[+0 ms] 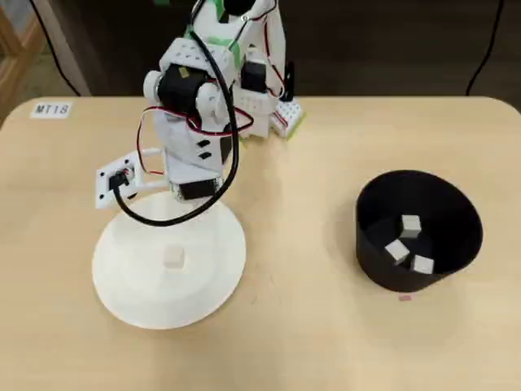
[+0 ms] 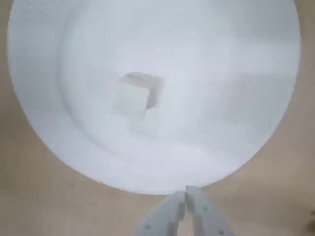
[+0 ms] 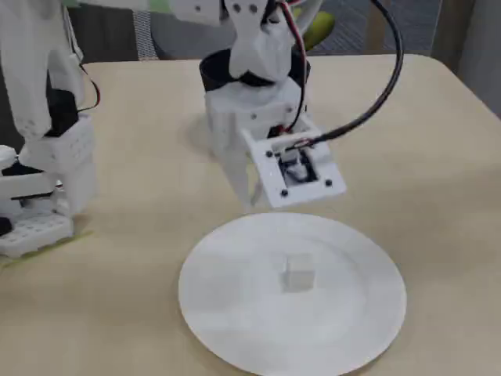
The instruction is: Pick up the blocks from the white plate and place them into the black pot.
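A pale wooden table (image 1: 309, 326) fills the overhead view, with a dark floor behind its far edge. A small white label (image 1: 50, 109) sits at the table's far left corner, well away from the white plate (image 1: 130, 281).

The white robot arm (image 1: 199, 106) is the biggest thing. It stands at the back of the table and leans forward, so its end hangs over the far edge of the plate. A black cable (image 1: 183, 213) loops from it over that same edge.

The white plate is big, round and flat. It lies on the left side of the table in the overhead view. The black pot (image 1: 456, 213) stands well to the right of the plate, apart from it.

The gripper (image 2: 186, 196) points down just past the plate's rim in the wrist view. Its two fingers (image 2: 165, 219) are pressed together and hold nothing.

One little block (image 1: 172, 258) sits alone near the middle of the plate. Three more blocks (image 1: 410, 226) lie inside the pot, close to each other.
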Robot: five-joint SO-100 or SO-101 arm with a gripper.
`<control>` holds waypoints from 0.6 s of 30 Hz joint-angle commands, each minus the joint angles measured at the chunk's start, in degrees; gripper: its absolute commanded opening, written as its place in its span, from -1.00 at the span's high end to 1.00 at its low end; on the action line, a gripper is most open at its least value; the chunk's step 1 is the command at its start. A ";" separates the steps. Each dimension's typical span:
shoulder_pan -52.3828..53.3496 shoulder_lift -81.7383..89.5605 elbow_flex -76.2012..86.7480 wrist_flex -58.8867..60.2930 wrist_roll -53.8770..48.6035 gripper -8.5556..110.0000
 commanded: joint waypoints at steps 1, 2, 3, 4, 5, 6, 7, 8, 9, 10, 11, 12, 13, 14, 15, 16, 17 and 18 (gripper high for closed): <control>1.32 -0.62 -2.90 -0.53 -0.97 0.90; 1.41 -0.97 -2.99 -0.79 -0.97 0.90; 1.58 -1.05 -2.99 -1.14 -0.53 0.90; 1.76 -1.23 -2.99 -1.58 0.09 0.90; 1.93 -1.41 -2.99 -2.02 0.62 0.89; 2.11 -1.58 -3.08 -2.20 0.70 0.83; 2.20 -1.58 -3.08 -2.29 0.53 0.74; 2.20 -1.58 -3.08 -2.29 0.35 0.66; 2.20 -1.58 -3.08 -2.29 0.26 0.59; 2.20 -1.58 -3.08 -2.29 0.18 0.53; 2.29 -1.58 -3.08 -2.37 0.18 0.48; 2.37 -1.58 -3.08 -2.46 0.44 0.45; 2.64 -1.85 -3.08 -2.46 0.62 0.40; 2.81 -2.11 -3.08 -2.55 0.88 0.37; 3.16 -2.37 -3.08 -2.55 1.32 0.35; 3.52 -2.81 -3.08 -2.55 1.67 0.34; 3.78 -3.16 -3.08 -2.55 2.11 0.32; 4.04 -3.60 -3.08 -2.72 2.55 0.31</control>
